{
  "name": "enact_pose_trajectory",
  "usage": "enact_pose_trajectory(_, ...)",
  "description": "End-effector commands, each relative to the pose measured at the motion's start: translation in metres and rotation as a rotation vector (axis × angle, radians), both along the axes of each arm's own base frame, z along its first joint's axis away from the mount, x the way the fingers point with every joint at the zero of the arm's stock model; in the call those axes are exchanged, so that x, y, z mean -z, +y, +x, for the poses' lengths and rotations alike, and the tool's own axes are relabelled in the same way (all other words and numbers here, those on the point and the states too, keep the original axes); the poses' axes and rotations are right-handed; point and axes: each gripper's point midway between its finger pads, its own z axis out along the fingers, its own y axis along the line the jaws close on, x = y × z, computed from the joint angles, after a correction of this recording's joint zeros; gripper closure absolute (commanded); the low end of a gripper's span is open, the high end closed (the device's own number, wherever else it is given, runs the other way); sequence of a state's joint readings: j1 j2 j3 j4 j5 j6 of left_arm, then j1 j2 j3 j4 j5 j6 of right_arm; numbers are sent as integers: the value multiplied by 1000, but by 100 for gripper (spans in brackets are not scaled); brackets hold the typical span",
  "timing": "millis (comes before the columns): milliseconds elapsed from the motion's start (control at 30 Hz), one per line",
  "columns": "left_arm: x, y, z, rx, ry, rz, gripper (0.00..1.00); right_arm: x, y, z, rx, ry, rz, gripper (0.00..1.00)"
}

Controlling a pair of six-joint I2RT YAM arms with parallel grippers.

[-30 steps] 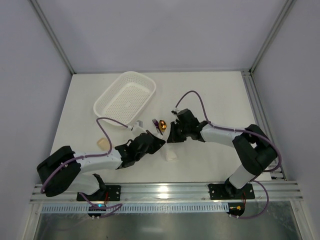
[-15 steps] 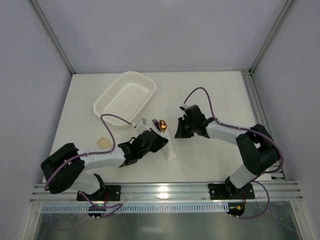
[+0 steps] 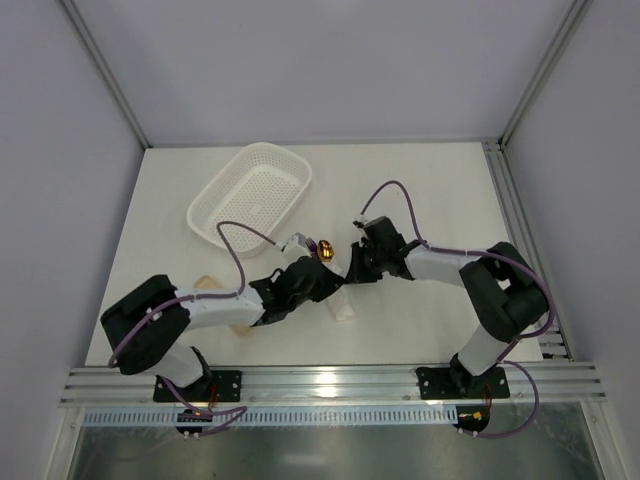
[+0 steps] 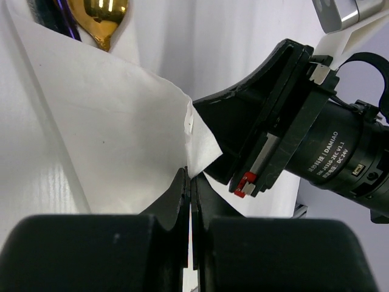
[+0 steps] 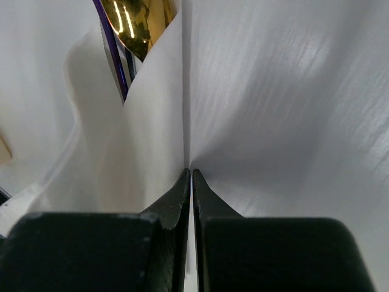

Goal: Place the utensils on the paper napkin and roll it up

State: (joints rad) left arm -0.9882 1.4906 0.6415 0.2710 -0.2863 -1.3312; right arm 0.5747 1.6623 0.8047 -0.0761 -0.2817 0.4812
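Your left claw (image 4: 189, 177) is pinched shut on a corner of the napkin (image 4: 115, 121), and your right claw (image 5: 190, 173) is shut beside its edge. The napkin lies on the table (image 3: 430, 190), wrapped around the cutlery, with the gold spoon (image 5: 137, 24) and purple fork (image 5: 118, 61) poking out.

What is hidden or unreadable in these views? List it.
Utensil handles: all views, wrapped in the paper napkin; only the gold spoon bowl and fork tips show.
Beige slab: top view, left arm covers most.
Right hand: whether it grips paper, right wrist view, too close.
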Motion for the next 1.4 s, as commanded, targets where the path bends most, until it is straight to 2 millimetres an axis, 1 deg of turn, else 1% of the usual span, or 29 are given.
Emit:
enact_pose_trajectory(0, -19, -22, 7, 52, -53, -42, 100, -2, 11, 0, -13, -18, 48, 96)
enact_pose_trajectory(100, -16, -26, 7, 62, -55, -48, 100, 2, 12, -4, -16, 2, 49, 96)
enact_pose_trajectory(133, -9, -26, 7, 68, -47, -33, 100, 2, 13, -5, -18, 3, 50, 96)
enact_pose_trajectory(200, -6, -30, 8, 79, -48, -30, 100, 1, 15, -8, -26, 5, 53, 96)
enact_pose_trajectory(233, -1, -32, 7, 93, -42, -19, 100, 2, 16, -9, -27, 9, 52, 96)
enact_pose_trajectory(267, 0, -34, 7, 102, -41, -18, 100, -2, 19, -4, -27, -15, 70, 96)
enact_pose_trajectory(300, -2, -38, 8, 110, -48, -24, 100, -3, 21, -6, -30, -13, 75, 96)
enact_pose_trajectory(367, 2, -41, 6, 133, -43, -14, 100, -2, 21, -8, -30, -9, 78, 96)
enact_pose_trajectory(433, 1, -44, 7, 144, -48, -14, 100, -1, 20, -9, -26, -5, 76, 96)
enact_pose_trajectory(533, 5, -44, 6, 152, -46, 2, 100, 0, 16, -7, -5, -12, 56, 96)
enact_pose_trajectory(600, 8, -43, 7, 148, -44, 8, 100, 0, 8, -6, 24, -10, 19, 94)
enact_pose_trajectory(633, 10, -42, 6, 147, -42, 12, 100, 0, 2, -1, 54, -25, -11, 91)
enact_pose_trajectory(700, 11, -41, 6, 147, -40, 17, 100, 2, -14, 1, 104, -11, -49, 86)
enact_pose_trajectory(733, 10, -42, 7, 147, -43, 16, 100, -1, -21, 1, 127, -15, -55, 80)
enact_pose_trajectory(800, 11, -41, 6, 149, -42, 21, 100, -5, -33, 4, 165, -19, -58, 75)
enact_pose_trajectory(833, 12, -41, 6, 149, -42, 24, 100, -10, -38, 2, 176, -27, -57, 68)
enact_pose_trajectory(867, 12, -41, 6, 149, -42, 25, 100, -13, -42, 1, 180, -35, -57, 64)
enact_pose_trajectory(900, 12, -41, 6, 149, -41, 23, 100, -12, -45, -4, 183, -32, -60, 58)
enact_pose_trajectory(933, 12, -41, 6, 150, -42, 24, 100, -22, -46, -5, 184, -55, -41, 57)
enact_pose_trajectory(967, 12, -41, 6, 150, -42, 24, 100, -24, -45, -10, 177, -53, -26, 57)
enact_pose_trajectory(1000, 12, -41, 6, 151, -40, 24, 100, -18, -49, -19, 177, -40, -26, 56)
enact_pose_trajectory(1033, 12, -41, 6, 151, -40, 24, 100, -21, -49, -22, 173, -49, -6, 56)
enact_pose_trajectory(1067, 12, -42, 6, 153, -41, 23, 100, -30, -44, -28, 146, -61, 44, 56)
enact_pose_trajectory(1133, 13, -42, 6, 153, -38, 22, 100, -31, -39, -39, 115, -75, 107, 55)
enact_pose_trajectory(1167, 14, -42, 6, 152, -35, 24, 100, -39, -35, -42, 95, -97, 144, 55)
enact_pose_trajectory(1200, 14, -42, 6, 152, -36, 23, 100, -40, -32, -50, 71, -87, 163, 54)
enact_pose_trajectory(1267, 15, -43, 6, 153, -33, 21, 100, -45, -26, -53, 42, -120, 195, 52)
enact_pose_trajectory(1300, 14, -45, 6, 156, -34, 16, 100, -44, -24, -57, 30, -115, 201, 50)
enact_pose_trajectory(1367, 15, -47, 6, 163, -30, 11, 100, -46, -19, -58, 13, -124, 218, 48)
